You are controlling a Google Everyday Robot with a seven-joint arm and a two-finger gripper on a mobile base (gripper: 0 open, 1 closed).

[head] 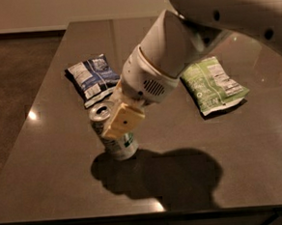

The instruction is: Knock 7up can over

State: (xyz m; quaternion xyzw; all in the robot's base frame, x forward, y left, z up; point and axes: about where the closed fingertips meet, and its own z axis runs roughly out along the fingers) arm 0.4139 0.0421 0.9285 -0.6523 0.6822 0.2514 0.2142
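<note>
1. One 7up can [118,145] is leaning leftward just above the front-left part of the table [250,145].
2. The gripper [116,117] is touching the can's upper side; whether it is grasping or released, I cannot tell.

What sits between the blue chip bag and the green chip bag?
In the camera view, the robot's wrist crosses between the blue chip bag and green chip bag; its gripper, nearer the camera, is against the 7up can.
</note>
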